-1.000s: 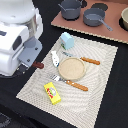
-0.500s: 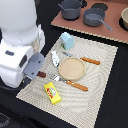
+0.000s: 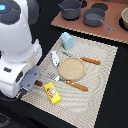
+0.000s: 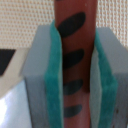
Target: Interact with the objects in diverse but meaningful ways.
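In the last second the arm has shifted, the sausage (image 4: 74, 60) going with it: the grasp holds and a carry seems underway. The fingers (image 4: 36, 75) clamp it between their teal pads (image 4: 52, 95); it is dark red-brown with black grill marks. The yellow packet (image 3: 52, 93) lies near the fingers

a big white robot arm (image 3: 20, 45) is filling the left side of the frame. its gripper (image 3: 29, 86) is hanging low at the lower left, over the edge of a striped mat (image 3: 100, 90); whether it is gripping anything is hard to tell. a round tan plate (image 3: 71, 68) is sitting in the middle of the mat. a pale blue carton (image 3: 66, 40) is standing above it. a small white piece (image 3: 55, 58) is lying left of the plate. a yellow packet (image 3: 52, 93) is lying below. grey pots (image 3: 82, 12) are sitting on a brown tray (image 3: 112, 32) at the top.
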Controlling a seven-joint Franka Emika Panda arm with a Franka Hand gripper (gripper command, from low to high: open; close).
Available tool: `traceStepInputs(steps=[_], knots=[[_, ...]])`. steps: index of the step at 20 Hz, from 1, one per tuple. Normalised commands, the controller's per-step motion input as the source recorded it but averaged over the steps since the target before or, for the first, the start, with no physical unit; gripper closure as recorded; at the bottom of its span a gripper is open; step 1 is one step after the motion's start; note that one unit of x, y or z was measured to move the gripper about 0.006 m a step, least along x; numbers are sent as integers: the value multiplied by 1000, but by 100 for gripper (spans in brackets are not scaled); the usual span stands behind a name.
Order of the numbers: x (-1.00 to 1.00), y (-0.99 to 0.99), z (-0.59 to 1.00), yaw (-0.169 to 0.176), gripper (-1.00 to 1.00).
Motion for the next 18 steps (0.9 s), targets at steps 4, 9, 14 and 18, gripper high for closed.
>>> traceStepInputs(steps=[4,9,14,18], knots=[[362,0,689,0,-100],[370,0,683,0,-100],[642,-18,607,-62,-100],[868,-133,457,-117,-100]])
